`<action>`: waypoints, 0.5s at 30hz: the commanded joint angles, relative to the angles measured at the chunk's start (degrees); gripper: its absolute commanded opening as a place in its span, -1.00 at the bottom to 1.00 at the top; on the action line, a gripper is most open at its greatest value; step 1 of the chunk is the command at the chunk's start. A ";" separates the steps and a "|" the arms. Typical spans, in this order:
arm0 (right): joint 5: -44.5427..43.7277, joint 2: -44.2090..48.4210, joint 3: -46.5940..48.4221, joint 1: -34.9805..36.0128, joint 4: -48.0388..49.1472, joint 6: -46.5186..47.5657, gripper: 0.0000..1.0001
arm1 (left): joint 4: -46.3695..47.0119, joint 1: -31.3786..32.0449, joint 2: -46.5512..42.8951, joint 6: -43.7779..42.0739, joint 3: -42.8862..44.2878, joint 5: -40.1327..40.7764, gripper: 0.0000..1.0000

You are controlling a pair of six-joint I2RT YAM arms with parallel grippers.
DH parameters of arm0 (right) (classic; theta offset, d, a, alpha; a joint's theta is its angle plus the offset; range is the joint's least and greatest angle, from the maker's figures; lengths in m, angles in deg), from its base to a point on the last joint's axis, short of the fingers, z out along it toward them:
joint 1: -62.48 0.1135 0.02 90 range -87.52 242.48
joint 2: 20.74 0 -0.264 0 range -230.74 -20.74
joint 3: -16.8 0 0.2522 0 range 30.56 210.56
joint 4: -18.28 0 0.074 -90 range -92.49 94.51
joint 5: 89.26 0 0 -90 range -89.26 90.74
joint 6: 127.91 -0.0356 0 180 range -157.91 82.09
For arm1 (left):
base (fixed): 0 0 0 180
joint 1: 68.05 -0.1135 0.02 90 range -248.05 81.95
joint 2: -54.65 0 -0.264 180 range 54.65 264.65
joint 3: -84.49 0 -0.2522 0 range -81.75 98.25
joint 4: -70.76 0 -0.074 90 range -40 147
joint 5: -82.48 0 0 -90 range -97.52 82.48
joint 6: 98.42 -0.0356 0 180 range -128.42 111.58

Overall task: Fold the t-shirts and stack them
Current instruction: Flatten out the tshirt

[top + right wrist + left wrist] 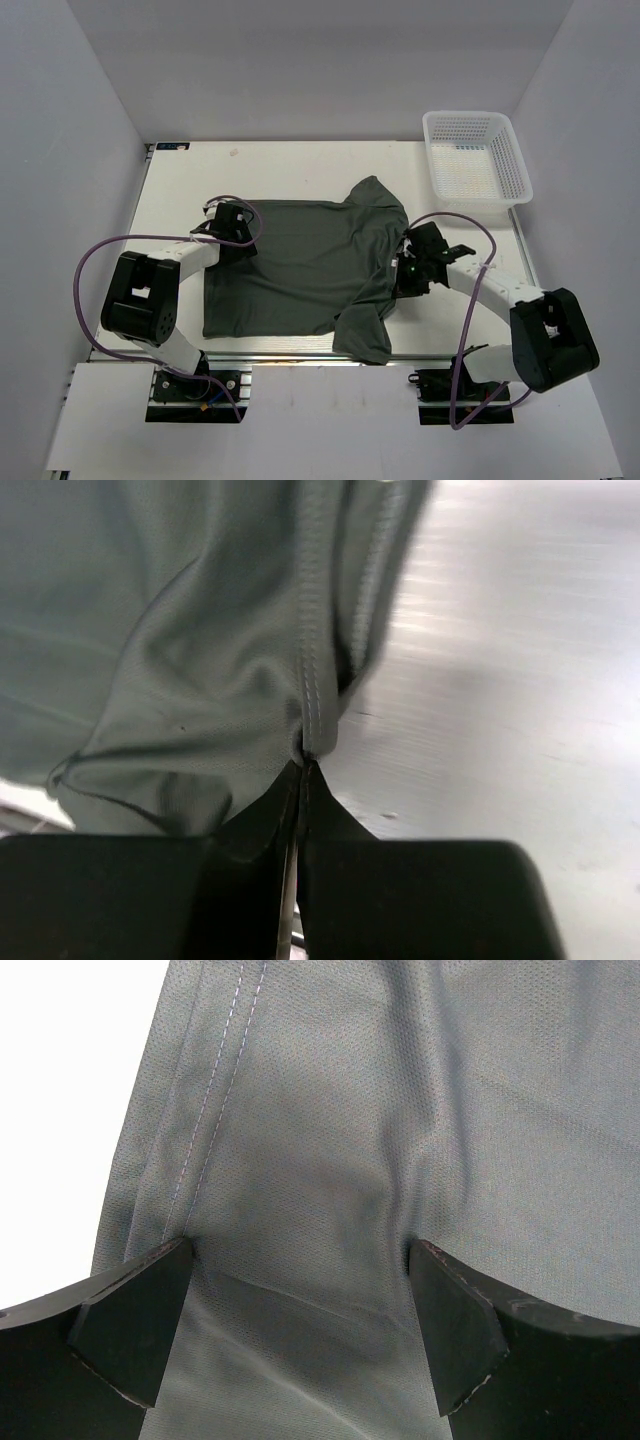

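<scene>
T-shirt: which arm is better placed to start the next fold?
Right, probably. The right pincer is shut on a stitched edge of the t-shirt, with cloth bunched there. The left pincer is open, straddling flat cloth beside a seam and gripping nothing.

dark grey-green t-shirt (pixel 300 265), spread flat, mid-table

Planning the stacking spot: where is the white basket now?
In the top view the white basket sits at the far right corner of the table, beyond the right gripper and apart from the t-shirt.
</scene>
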 commanded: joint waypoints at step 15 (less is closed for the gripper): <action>-33.08 4.05 3.98 -6.47 -21.01 -9.10 -1.00 | -3.95 -0.24 0.18 0.48 -0.77 -0.16 0.98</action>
